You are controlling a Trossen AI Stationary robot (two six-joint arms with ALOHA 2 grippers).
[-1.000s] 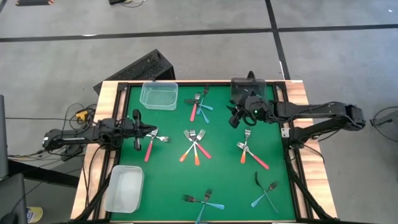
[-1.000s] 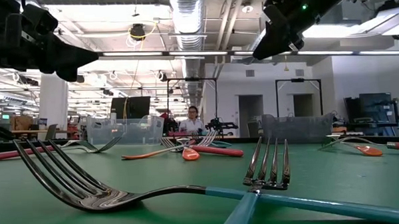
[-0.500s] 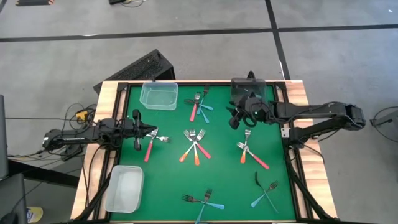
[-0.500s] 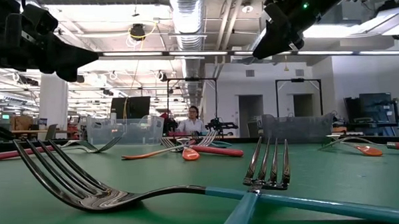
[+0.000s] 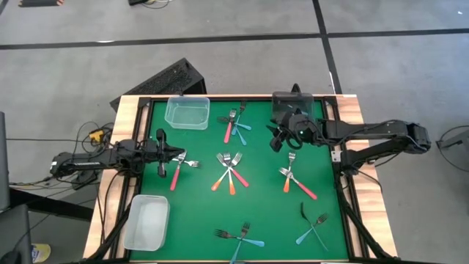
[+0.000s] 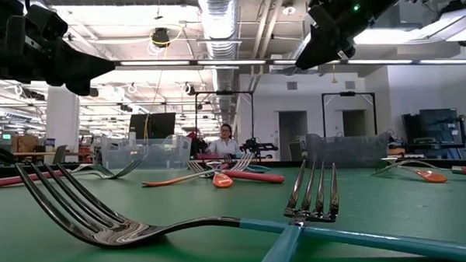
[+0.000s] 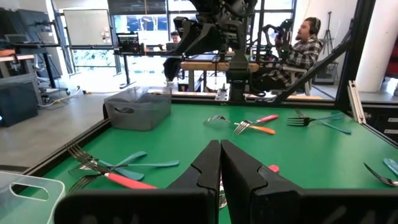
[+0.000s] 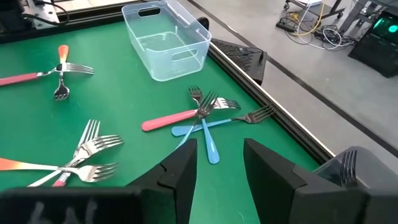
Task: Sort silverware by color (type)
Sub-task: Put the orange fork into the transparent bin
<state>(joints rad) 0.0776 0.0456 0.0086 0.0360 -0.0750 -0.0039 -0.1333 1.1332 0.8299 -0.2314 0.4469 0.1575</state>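
Sorting barely begun, by the look of it: forks scattered in small crossed piles over the green table [image 5: 198, 213], both clear bins empty. Right gripper [image 5: 278, 139] up off the mat near 1 o'clock of table centre, fingers [image 8: 184, 163] parted with a clear gap, nothing held, aimed toward the pile at 12 o'clock: pink-handled fork [image 8: 177, 118] crossed by a blue-handled fork [image 8: 205, 134], more tines tangled at the crossing. Clear bin [image 8: 163, 38] just beyond that pile, at about 11 o'clock. Left gripper [image 5: 162, 158] raised at 9 o'clock, fingers [image 7: 207, 168] pressed together, empty so far as can be seen, just beside a pink-handled fork [image 5: 176, 174] and a loose silver fork head. Second clear bin [image 5: 146, 221] at 7 o'clock. Other piles: orange and pink cluster [image 5: 230, 172] at centre, orange and pink pair [image 5: 294, 180] at 3 o'clock, blue forks [image 5: 240, 238] at 6 o'clock and blue pair [image 5: 314, 227] at 5 o'clock. Best approach for the right arm, in judgement: descend on one handle well away from the crossing point, fingers straddling across the handle, not along it. Pick the top fork first, likely the pink one here, though stacking order hard to confirm. Risk: thin handles flat on the mat, easy to pinch two or drag the neighbour. Person seated beyond the table, clear of the arms.
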